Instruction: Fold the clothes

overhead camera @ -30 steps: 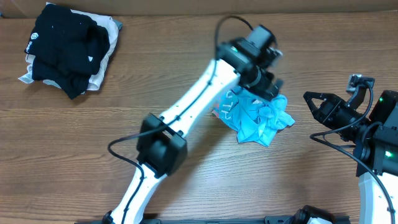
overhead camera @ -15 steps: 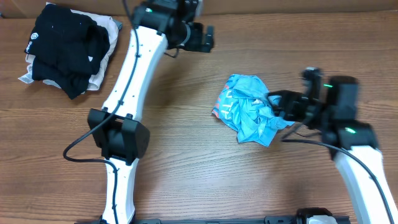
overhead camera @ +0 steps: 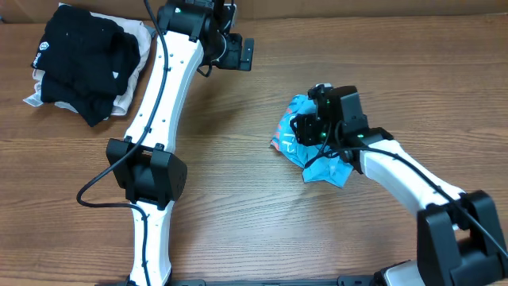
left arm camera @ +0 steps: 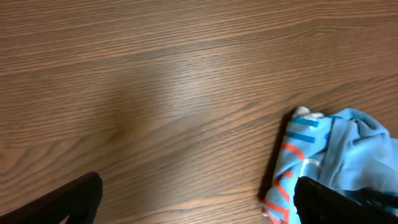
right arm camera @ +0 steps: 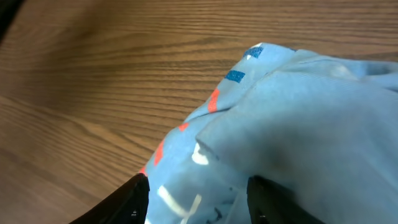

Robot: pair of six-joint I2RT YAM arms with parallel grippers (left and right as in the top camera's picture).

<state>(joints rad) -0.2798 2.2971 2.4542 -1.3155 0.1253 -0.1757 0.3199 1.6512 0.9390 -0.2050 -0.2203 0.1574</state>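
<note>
The crumpled light blue T-shirt with red and white print (overhead camera: 327,165) lies in a heap on the brown wooden worktop (overhead camera: 238,222), a bit right of the middle of the overhead picture. It is not folded yet. It is not even spread flat. The heap is a lump, a little longer from upper left to lower right.

The right jaws are the near ones. From above, the white right arm (overhead camera: 397,171) comes in from the lower right, and its jaws sit right over the upper left part of the heap. In the right wrist picture, the two black fingers (right arm camera: 134,199) stand apart at the bottom edge, so these jaws are released. The blue cloth fills the right and middle of that picture and reaches down between the fingers. I cannot tell if the fingers touch the cloth. I think a small push down and a squeeze would catch a fold.

The left jaws are far off. The white left arm (overhead camera: 171,87) stretches to the top of the overhead picture, left of the middle, well apart from the T-shirt. Its black fingers (left arm camera: 81,196) are wide apart too, so they are released and hold nothing. In the left wrist picture the T-shirt only shows in the lower right corner, off to the side of the jaws.

The black garment with a small white logo (overhead camera: 79,56) lies on a beige cloth (overhead camera: 145,36) in the upper left corner.
</note>
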